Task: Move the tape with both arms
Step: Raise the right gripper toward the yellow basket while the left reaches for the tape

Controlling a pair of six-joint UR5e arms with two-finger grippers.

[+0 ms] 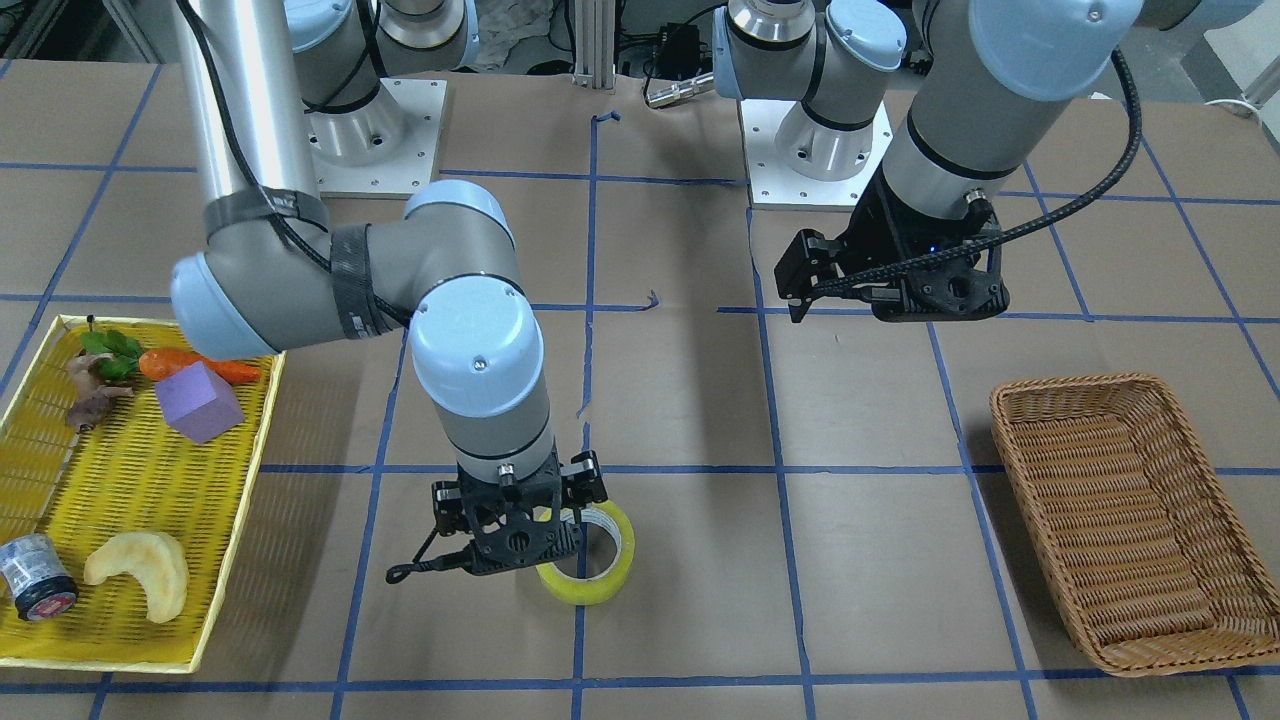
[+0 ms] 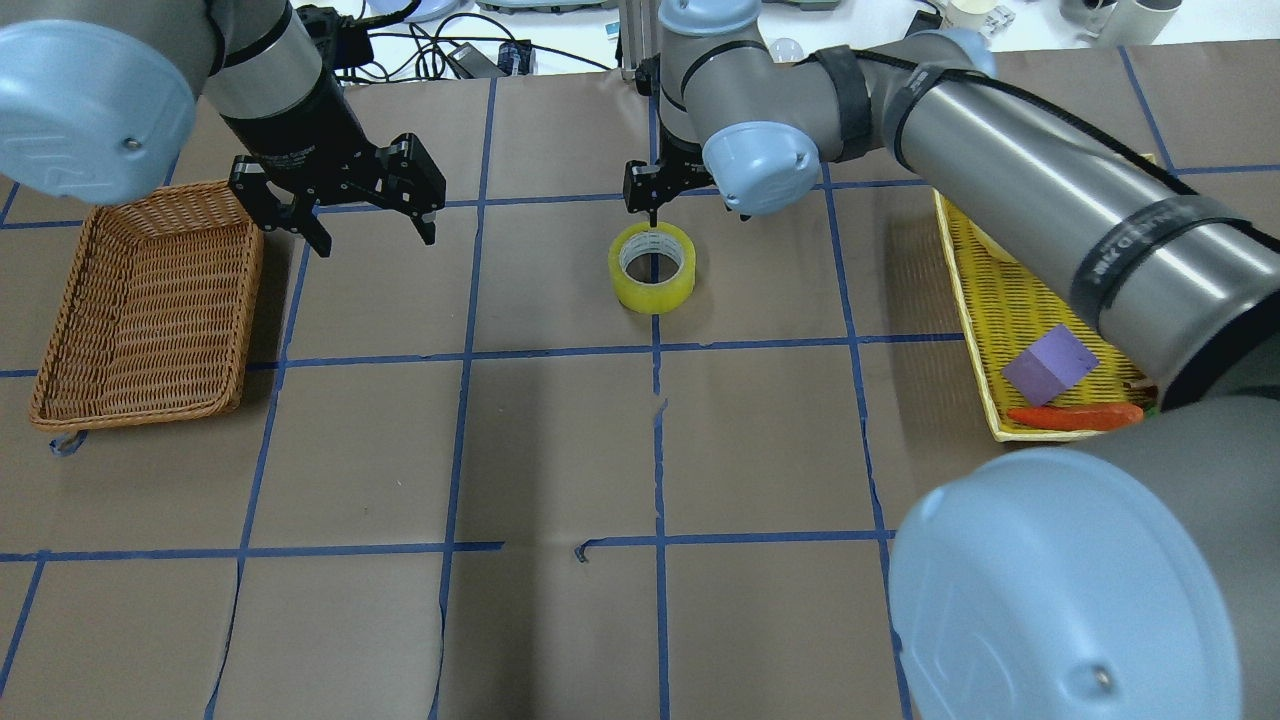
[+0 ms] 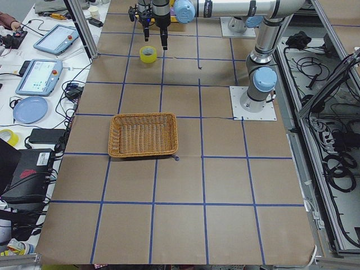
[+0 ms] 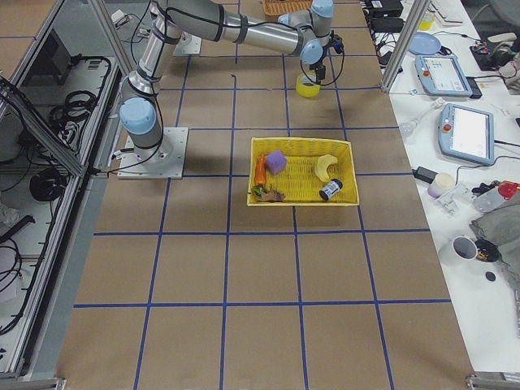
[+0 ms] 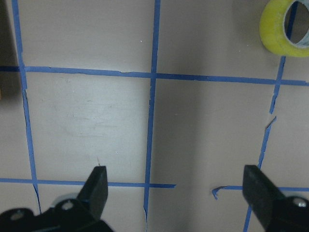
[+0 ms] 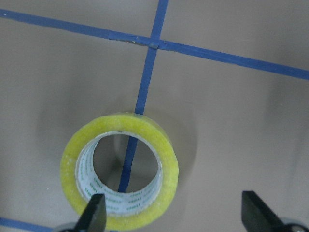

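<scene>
Tape: the tape (image 2: 655, 293) lies flat on the worktop (image 2: 560, 440) with its hole facing straight up. It sits on a blue grid line (image 6: 145, 92), mid-worktop, between the yellow tray (image 1: 130, 470) and the wicker basket (image 2: 140, 300).
Right claw: the right claw (image 6: 175, 212) hangs directly over the ring with its fingers spread wide and nothing gripped.
Left claw: the left claw (image 2: 377, 238) is also gaping wide and empty. It is up beside the basket, well apart from the tape.
Nearer arm: the right one, no contest. From the left wrist camera the tape only peeks in at the far top corner.
Key offset: seen from the right wrist, the ring is not centred in the gap. It sits off toward one finger, whose tip overlaps the near rim, while the other finger stands over bare worktop. Whether that tip is touching, I cannot tell.
Axis: it is a round ring with an upright axis and no long side, so a grip takes the wall with one finger in the hole and one outside.
Step, my read: the tape is at the halfway spot and not yet in the basket, and the left arm is the one to act next.
Next move calls for: the right claw moving clear and the left claw coming over to the tape.
Risk: a fingertip landing on the rim could tip or skid the roll.
</scene>
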